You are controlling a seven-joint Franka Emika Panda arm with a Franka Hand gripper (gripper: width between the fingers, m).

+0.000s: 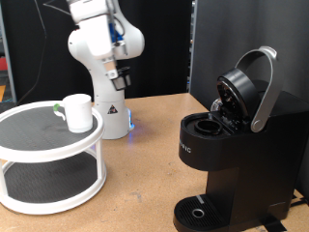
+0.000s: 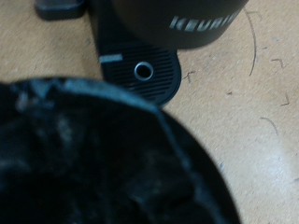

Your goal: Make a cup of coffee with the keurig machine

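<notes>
**A:** Status? Where's the gripper?

**B:** I see the gripper in the exterior view. Wrist view looks down past a dark blurred mass onto the keurig machine (image 2: 182,23) and its drip tray (image 2: 142,72), but the hand is left of the machine, not over it. Fingers: cannot tell, spread or pressed together.

**A:** Lid?

**B:** Lid (image 1: 243,89) is up, grey handle tilted back, pod chamber (image 1: 206,124) exposed. Can't tell whether a pod sits in it; too dark.

**A:** Mug?

**B:** White mug (image 1: 77,110) stands upright on the top tier of the round two-tier stand (image 1: 50,155), exterior view's left, well apart from the machine. Contents not visible. Drip tray (image 1: 197,212) has nothing on it.

**A:** Advice for the step in hand?

**B:** I'd bring the hand over the chamber, move slowly and keep clear of the raised handle.
</notes>
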